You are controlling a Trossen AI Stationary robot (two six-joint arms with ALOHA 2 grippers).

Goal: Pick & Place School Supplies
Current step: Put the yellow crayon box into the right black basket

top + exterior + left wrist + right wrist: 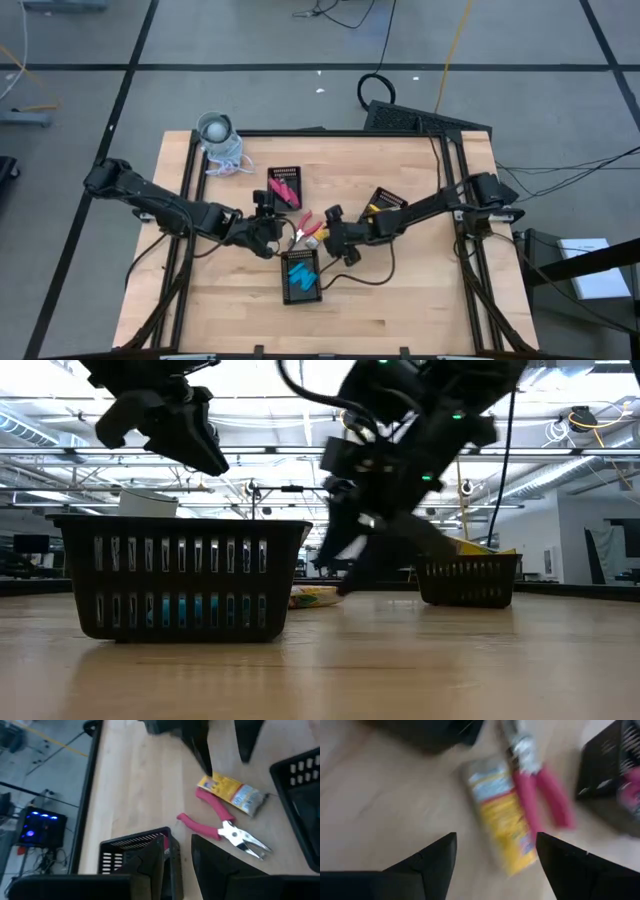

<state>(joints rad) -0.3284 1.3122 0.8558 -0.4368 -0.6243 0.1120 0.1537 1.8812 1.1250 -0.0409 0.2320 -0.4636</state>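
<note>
the right gripper [495,852] hovers with fingers spread wide and empty over the yellow block [502,817], which lies on the table touching the red-handled pliers [540,790]. it should straddle only the block's narrow sides. the left gripper [262,226] waits nearby, half-spread.

I see red-handled pliers [226,824] just ahead of my left gripper [177,865], yellow pack [231,794] touching them, black tray [131,855] beside fingers.
</note>
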